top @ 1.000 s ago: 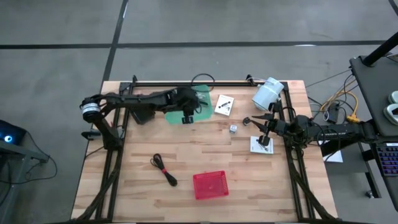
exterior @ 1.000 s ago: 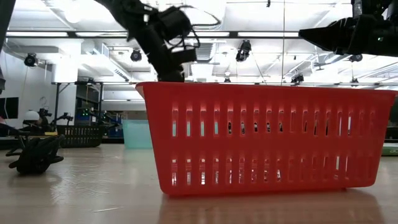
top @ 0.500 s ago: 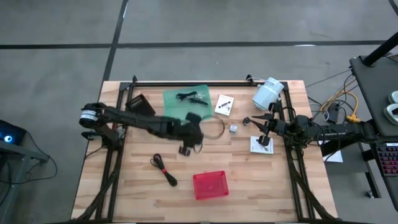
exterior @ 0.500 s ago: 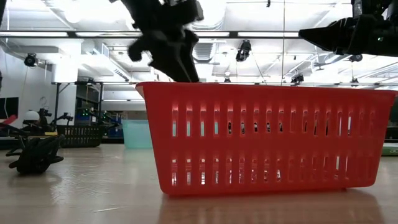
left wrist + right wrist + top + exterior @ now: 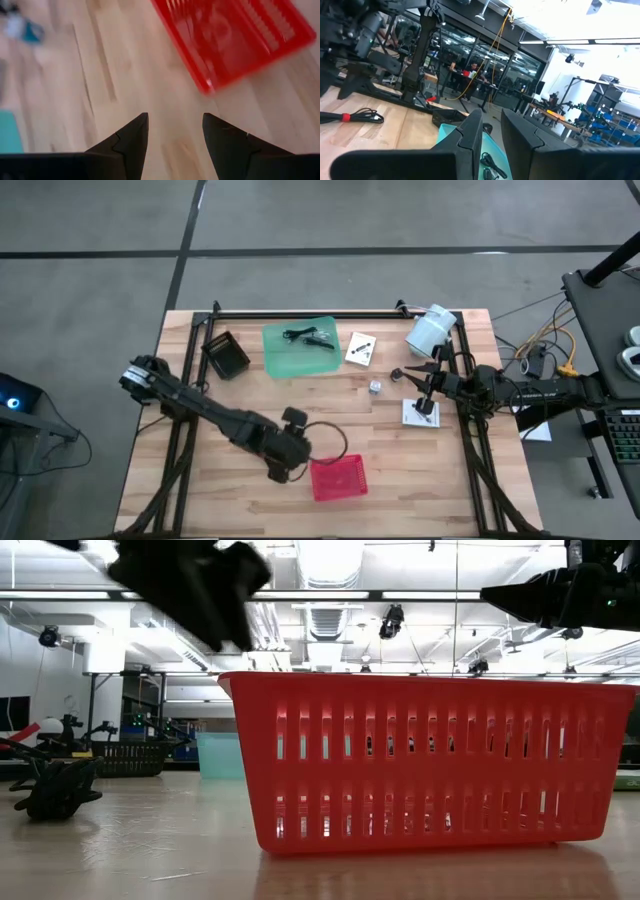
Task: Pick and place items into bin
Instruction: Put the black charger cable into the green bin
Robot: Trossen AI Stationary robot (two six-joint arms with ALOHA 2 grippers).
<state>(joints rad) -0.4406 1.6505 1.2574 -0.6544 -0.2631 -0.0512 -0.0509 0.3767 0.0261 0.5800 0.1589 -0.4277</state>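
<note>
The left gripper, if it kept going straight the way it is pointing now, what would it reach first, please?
Probably bare table. In its wrist view the left gripper stands open and empty over wood, with the red bin ahead and off to one side. The bin's near corner lies close to that line, so depth leaves some doubt.

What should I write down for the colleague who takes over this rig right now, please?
Left claw: open, empty, above the table beside the red bin.
Right claw: waiting over a white card on the right side.
Done: no item can be seen in the bin.
Left to do: black cable on the table, cables on the green mat, second card, small silver part.
</note>
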